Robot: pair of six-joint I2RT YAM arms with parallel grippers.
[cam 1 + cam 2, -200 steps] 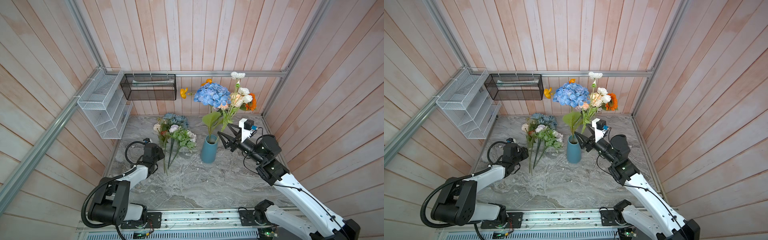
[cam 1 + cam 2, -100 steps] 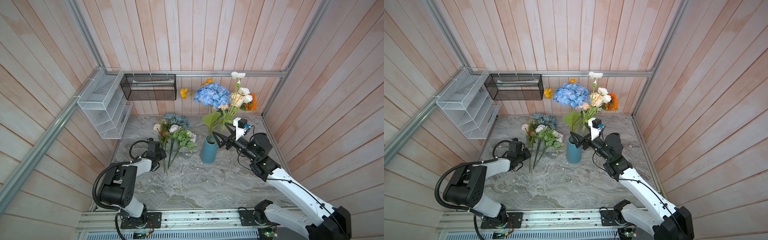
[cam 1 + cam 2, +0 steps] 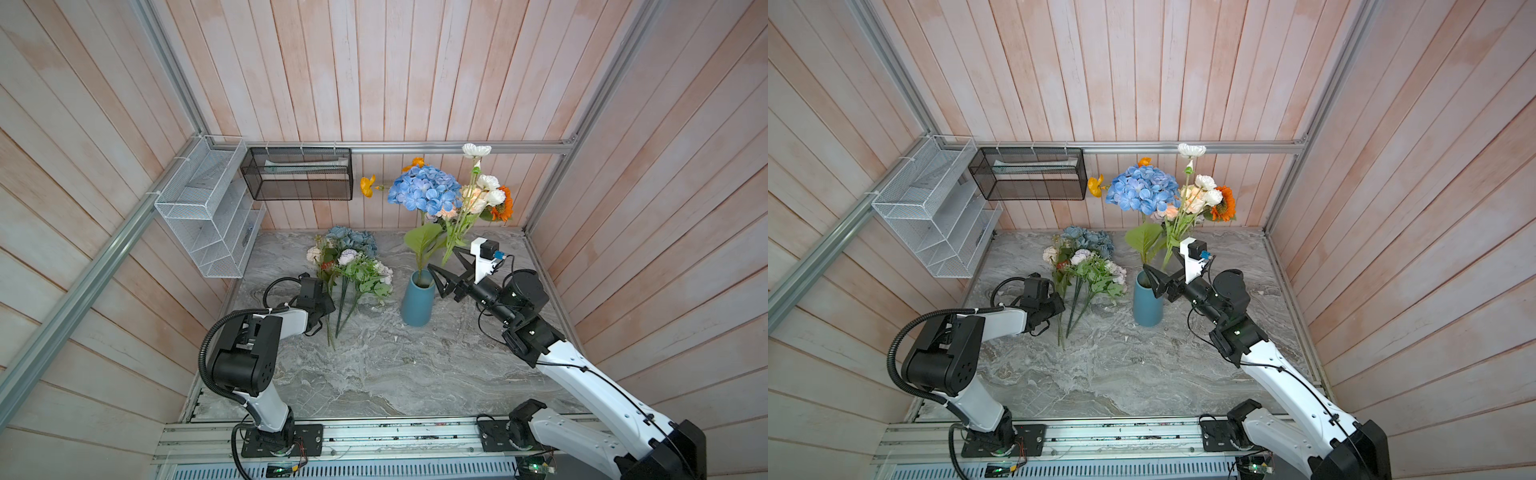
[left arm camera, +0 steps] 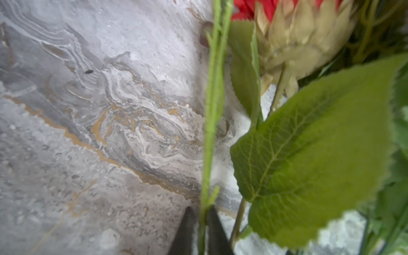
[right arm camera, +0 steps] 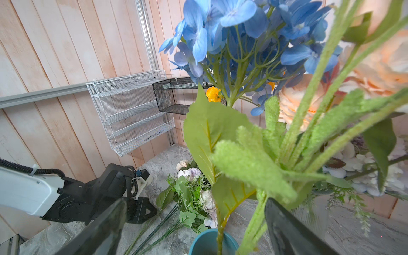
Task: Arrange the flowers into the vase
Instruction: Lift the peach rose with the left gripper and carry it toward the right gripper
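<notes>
**Stem [image 4: 210,110] pinched by left fingers [image 4: 192,218], right fingers [image 3: 435,271] wide at the vase [image 3: 417,307]**

On my left wrist feed the left fingers are closed on a single thin green stem. It runs straight out ahead of the tips across the marbled grey worktop [image 4: 88,132]. Just to one side of that stem, ahead of the fingers, I see a broad serrated leaf [image 4: 309,154]. Farther out is the pale back of a red bloom [image 4: 293,44]. In both top views those fingers sit low at the stem end of the loose flowers [image 3: 353,266] lying on the worktop, whose heads point away from the tips.

The right fingers stand spread wide, holding nothing that I can see. The vase stands upright just beneath their tips. Fuzzy green stems [image 5: 309,110] pass between the two fingers down toward its mouth, and their lower ends are hidden from me. One runs close against a finger; I cannot tell whether it touches. Above and beyond the tips are a blue hydrangea [image 3: 424,189], peach and cream roses [image 3: 473,195] and an orange sunflower [image 3: 500,203].
</notes>
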